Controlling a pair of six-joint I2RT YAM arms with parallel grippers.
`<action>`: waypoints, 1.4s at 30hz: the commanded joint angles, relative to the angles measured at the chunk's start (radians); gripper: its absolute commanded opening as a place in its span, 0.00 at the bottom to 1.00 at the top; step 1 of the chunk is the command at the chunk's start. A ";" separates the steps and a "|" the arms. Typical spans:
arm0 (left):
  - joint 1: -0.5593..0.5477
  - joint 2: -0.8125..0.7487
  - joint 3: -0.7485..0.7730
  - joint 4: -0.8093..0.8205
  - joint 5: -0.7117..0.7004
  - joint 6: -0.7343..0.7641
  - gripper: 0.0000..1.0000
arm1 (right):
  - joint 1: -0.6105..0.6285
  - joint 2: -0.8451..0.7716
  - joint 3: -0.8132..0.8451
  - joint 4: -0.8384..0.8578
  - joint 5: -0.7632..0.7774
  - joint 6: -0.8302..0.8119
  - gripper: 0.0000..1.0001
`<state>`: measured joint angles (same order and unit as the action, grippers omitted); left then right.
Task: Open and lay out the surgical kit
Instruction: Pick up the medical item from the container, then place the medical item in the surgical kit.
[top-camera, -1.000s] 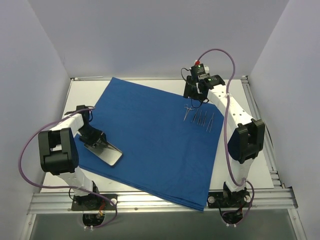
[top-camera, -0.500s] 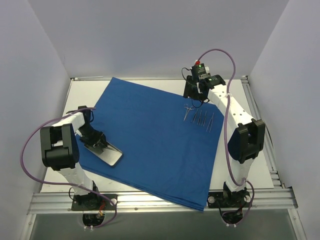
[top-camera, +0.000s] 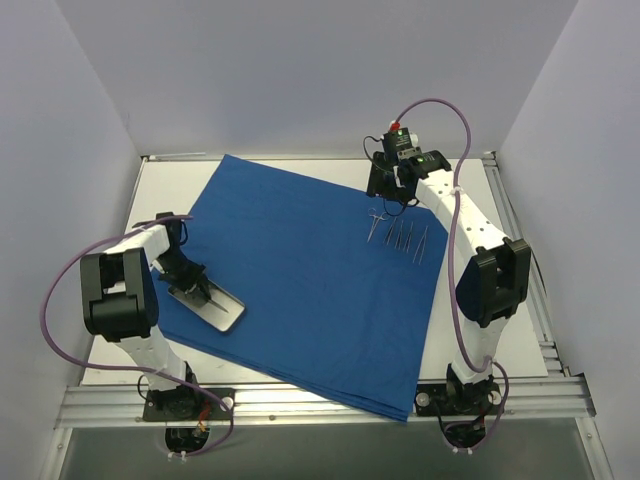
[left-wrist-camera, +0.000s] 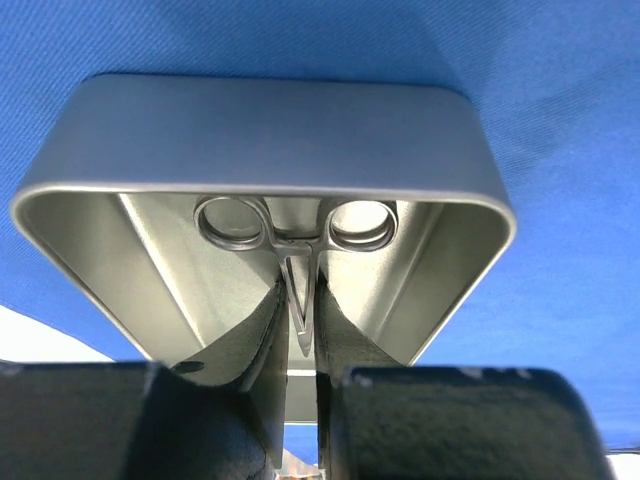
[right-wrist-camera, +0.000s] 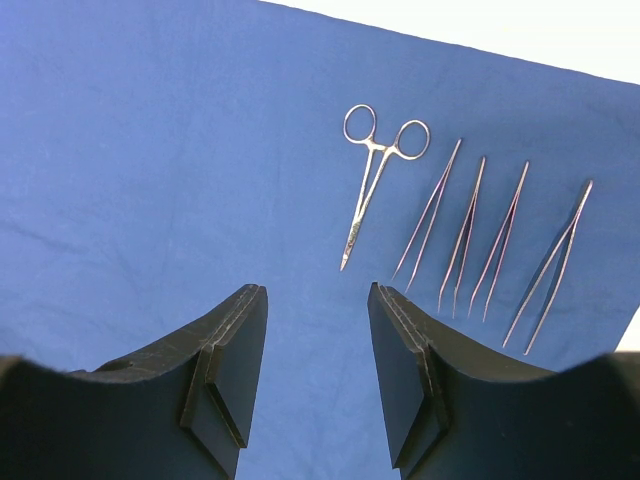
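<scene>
Inside the shiny rectangular metal tray (left-wrist-camera: 270, 125) on the royal-blue cloth drape (left-wrist-camera: 300, 40), the left gripper (left-wrist-camera: 298, 305) pinches a silver ring-handled clamp (left-wrist-camera: 296, 245) by its slim shaft; so thin a hold could let it swivel or slip. The right gripper (right-wrist-camera: 317, 360) hangs open over the drape.

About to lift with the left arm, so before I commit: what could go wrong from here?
1. The left tool pinches the ring-handled clamp by its slim shaft, rings well ahead; it may pivot or slip when lifted.
2. It reaches inside the metal tray; a skewed lift could catch the wall and drag it over the blue drape.
3. The right tool hovers open over the laid-out instruments; a crowded placement may knock the row.
</scene>
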<state>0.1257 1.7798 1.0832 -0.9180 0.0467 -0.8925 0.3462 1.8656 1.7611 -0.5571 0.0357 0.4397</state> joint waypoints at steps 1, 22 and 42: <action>0.003 -0.028 -0.003 0.015 -0.117 0.041 0.02 | -0.004 -0.063 0.003 0.003 -0.008 -0.012 0.46; -0.072 -0.382 0.021 0.083 0.205 0.181 0.02 | 0.017 -0.008 0.012 0.146 -0.492 -0.052 0.45; -0.290 -0.451 0.118 0.669 0.735 0.161 0.02 | 0.201 -0.023 -0.115 0.752 -1.111 0.252 0.52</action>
<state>-0.1547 1.3392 1.1603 -0.4206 0.6682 -0.6857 0.5453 1.8652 1.6566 0.0605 -1.0012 0.6277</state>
